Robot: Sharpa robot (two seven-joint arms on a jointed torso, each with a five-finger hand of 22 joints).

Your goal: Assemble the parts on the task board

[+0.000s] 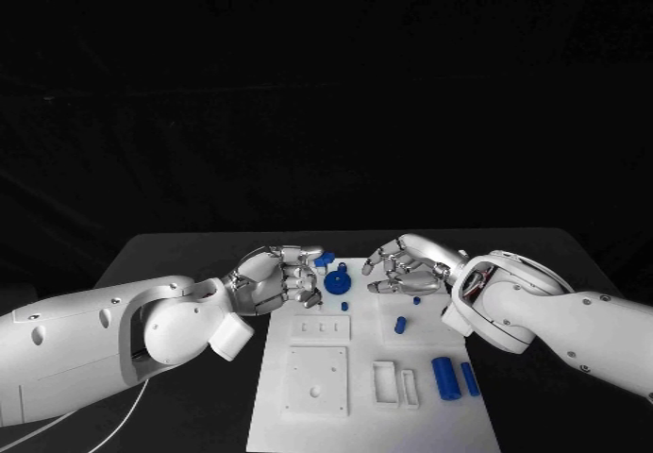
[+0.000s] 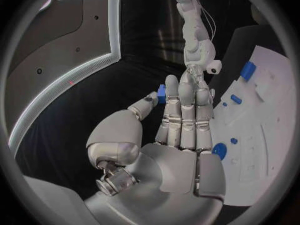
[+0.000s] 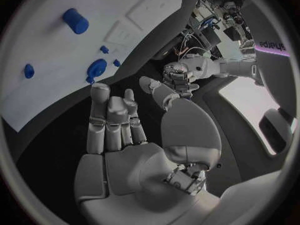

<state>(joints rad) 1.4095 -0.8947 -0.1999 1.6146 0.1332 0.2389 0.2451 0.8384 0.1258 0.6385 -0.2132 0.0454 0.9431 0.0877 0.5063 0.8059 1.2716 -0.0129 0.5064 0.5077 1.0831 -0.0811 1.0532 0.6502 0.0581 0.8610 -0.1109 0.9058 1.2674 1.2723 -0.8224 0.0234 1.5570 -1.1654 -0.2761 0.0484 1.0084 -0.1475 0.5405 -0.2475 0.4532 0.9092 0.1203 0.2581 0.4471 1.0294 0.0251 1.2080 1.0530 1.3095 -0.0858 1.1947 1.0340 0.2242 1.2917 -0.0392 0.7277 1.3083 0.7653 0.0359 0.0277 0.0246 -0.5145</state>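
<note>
Left robot hand (image 1: 276, 276) pinches a small blue part (image 2: 161, 93) mid-frame; right robot hand (image 1: 406, 265) is released, fingers apart. Both hover over the task board's (image 1: 367, 415) upper edge on the counter (image 1: 177, 250).

You are looking at a robotics lab or test bench, not a home or shop. A black table (image 1: 191, 247) stands against an all-dark backdrop that fills the upper half of the head view, like a staged recording booth. At the lower centre lies a white task board (image 1: 367, 415) with machined recesses and small blue parts (image 1: 445, 377), a bench fixture. In the right wrist view's upper right you can see a cluttered bundle of wires and equipment (image 3: 209, 22).
</note>
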